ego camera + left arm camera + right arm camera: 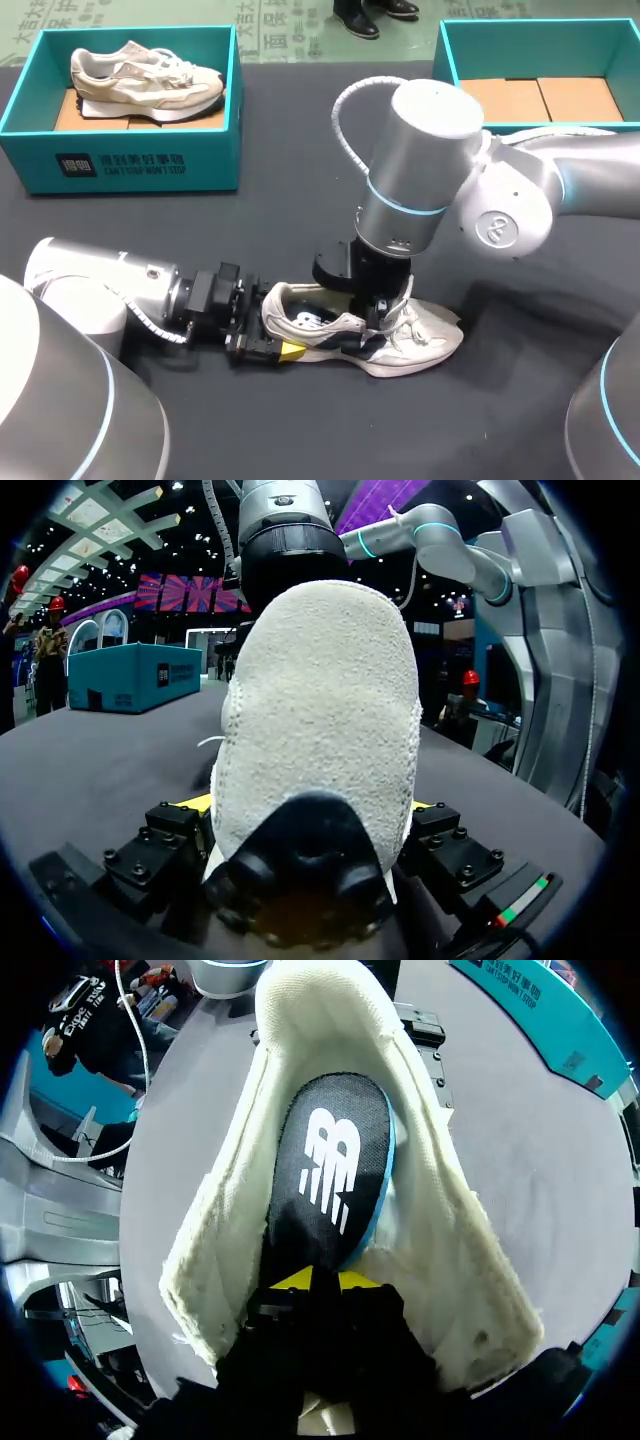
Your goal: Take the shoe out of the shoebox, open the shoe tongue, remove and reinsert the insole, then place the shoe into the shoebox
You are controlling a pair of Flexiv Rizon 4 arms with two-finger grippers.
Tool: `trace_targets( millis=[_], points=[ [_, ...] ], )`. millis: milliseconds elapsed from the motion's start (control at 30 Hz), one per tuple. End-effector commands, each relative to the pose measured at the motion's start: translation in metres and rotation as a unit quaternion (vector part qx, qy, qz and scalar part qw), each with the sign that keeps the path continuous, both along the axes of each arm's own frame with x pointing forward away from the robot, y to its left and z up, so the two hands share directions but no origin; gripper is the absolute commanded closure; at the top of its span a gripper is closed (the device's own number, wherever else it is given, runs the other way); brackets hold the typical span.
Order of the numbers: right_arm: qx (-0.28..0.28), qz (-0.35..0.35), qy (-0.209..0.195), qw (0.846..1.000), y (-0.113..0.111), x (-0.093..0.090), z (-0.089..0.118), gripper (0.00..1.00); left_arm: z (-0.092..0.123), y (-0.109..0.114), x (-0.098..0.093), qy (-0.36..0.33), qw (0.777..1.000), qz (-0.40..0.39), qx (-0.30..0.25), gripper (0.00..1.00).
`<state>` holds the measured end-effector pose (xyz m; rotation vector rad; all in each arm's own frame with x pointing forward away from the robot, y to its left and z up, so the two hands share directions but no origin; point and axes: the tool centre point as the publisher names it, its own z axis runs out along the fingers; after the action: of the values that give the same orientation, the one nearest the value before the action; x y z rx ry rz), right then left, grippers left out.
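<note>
Fuzzy rounded shoe, smooth insole

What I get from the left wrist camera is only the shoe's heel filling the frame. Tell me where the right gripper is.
Observer: In the right wrist view, the right gripper is down inside the shoe, reaching in through its opening.
Operator: Report the insole.
Observer: The black insole lies inside the shoe, just ahead of that gripper. I cannot tell whether it is gripped.
Operator: Tell me which shoebox is free.
Observer: In the head view, the far-right shoebox holds no shoe, while the far-left shoebox holds a second shoe.
</note>
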<state>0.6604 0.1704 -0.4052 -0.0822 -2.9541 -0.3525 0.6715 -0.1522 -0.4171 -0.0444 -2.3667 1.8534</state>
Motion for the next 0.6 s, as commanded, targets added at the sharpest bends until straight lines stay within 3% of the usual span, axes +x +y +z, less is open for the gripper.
trace_targets(
  millis=[33,600],
  points=[
    [0.073,0.006,-0.025,0.997,-0.015,-0.024,0.007,1.00,0.000,0.000,0.003,0.001,1.000,0.002,0.001,1.00],
    [0.153,0.037,-0.055,0.986,-0.019,0.002,0.035,1.00,0.000,0.000,0.003,0.001,1.000,0.002,0.001,1.00]
  ],
)
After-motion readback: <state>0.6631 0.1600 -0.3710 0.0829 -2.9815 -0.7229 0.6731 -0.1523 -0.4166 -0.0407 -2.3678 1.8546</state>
